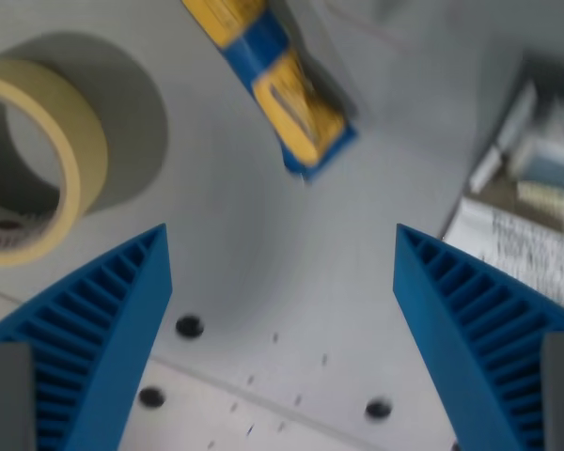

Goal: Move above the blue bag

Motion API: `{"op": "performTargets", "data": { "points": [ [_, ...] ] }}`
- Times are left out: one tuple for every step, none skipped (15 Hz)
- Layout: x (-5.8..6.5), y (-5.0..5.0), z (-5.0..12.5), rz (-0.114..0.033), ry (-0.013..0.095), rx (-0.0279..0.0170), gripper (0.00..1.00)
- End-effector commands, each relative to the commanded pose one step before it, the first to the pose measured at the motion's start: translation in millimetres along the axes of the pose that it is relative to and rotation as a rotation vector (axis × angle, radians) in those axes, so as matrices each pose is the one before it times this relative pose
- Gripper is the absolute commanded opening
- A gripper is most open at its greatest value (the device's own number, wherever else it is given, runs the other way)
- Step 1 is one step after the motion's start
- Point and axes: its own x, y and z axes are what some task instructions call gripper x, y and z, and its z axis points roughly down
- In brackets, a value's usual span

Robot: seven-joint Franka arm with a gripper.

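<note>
The blue bag (273,80), blue with yellow panels, lies slanted at the top middle of the wrist view, running off the top edge. My gripper (282,246) is open and empty. Its two blue ribbed fingers (108,329) stand wide apart at the lower left and lower right. The bag lies above the gap between the fingers in the picture, apart from both. The picture is blurred.
A roll of beige tape (52,155) sits at the wrist view's left. A box with printed papers and small items (531,202) is at the wrist view's right. The grey table (282,310) has several dark bolt holes near the bottom.
</note>
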Motion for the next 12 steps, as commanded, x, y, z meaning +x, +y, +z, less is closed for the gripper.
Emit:
{"op": "performTargets", "data": {
  "points": [
    [16.98, -0.78, 8.85, -0.3573, 0.0104, 0.06994, 1.0],
    [4.11, 0.47, 4.38, -0.0268, 0.0051, -0.0011, 1.0],
    [3.83, 0.56, 4.25, -0.02, 0.0005, 0.0007, 1.0],
    [3.57, 0.67, 4.07, -0.0164, 0.0065, -0.00323, 1.0],
    [3.33, 0.76, 3.89, -0.0088, 0.0005, -0.00079, 1.0],
    [3.12, 0.82, 3.7, -0.0089, 0.0021, -0.00197, 1.0],
    [2.93, 0.9, 3.5, -0.006, 0.0015, -0.002, 1.0],
    [2.74, 0.94, 3.3, -0.0076, -0.0008, -0.00081, 1.0],
    [2.57, 0.96, 3.12, -0.0021, 0.0015, -0.00229, 1.0],
    [2.42, 0.98, 2.94, -0.0063, 0.0004, -0.00166, 1.0],
    [2.24, 0.98, 2.79, -0.004, -0.0018, -0.00021, 1.0],
    [2.03, 0.97, 2.6, -0.0035, -0.0015, -0.00065, 1.0]
  ]
}}
